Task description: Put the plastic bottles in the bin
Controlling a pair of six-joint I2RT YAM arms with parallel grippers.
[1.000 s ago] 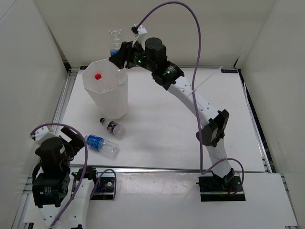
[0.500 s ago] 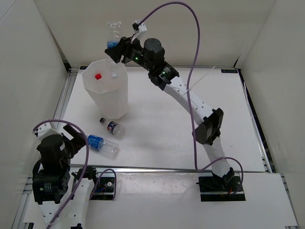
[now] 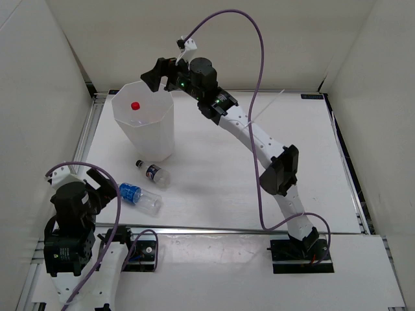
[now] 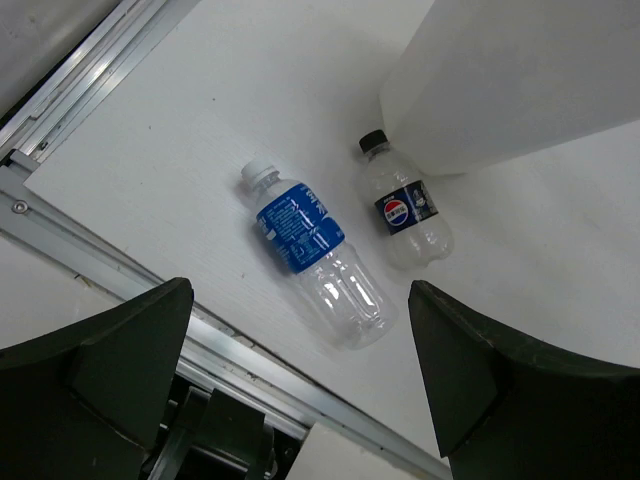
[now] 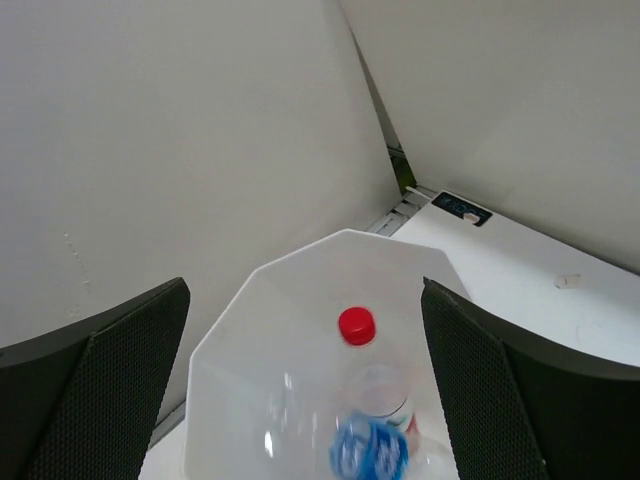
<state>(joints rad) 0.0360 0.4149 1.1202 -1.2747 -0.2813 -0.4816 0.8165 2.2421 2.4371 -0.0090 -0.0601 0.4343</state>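
The white faceted bin point(image 3: 152, 136) stands at the table's back left. My right gripper point(image 3: 155, 76) hovers open over its far rim. In the right wrist view the right gripper point(image 5: 305, 300) looks down into the bin point(image 5: 240, 350), where a red-capped bottle point(image 5: 357, 326) stands and a blue-labelled bottle point(image 5: 372, 452) shows blurred. Two bottles lie on the table in front of the bin: a blue-labelled one point(image 3: 138, 197) point(image 4: 310, 250) and a shorter dark-labelled one with a black cap point(image 3: 154, 173) point(image 4: 405, 210). My left gripper point(image 3: 97, 183) point(image 4: 300, 300) hangs open above them, holding nothing.
White enclosure walls close in the left, back and right sides. An aluminium rail point(image 4: 250, 360) runs along the table's near edge, just below the blue-labelled bottle. A purple cable point(image 3: 256, 78) arcs over the right arm.
My right gripper has moved a little left over the bin and opened. The blue-labelled bottle it held has left its jaws and dropped into the bin. The left arm barely moved.
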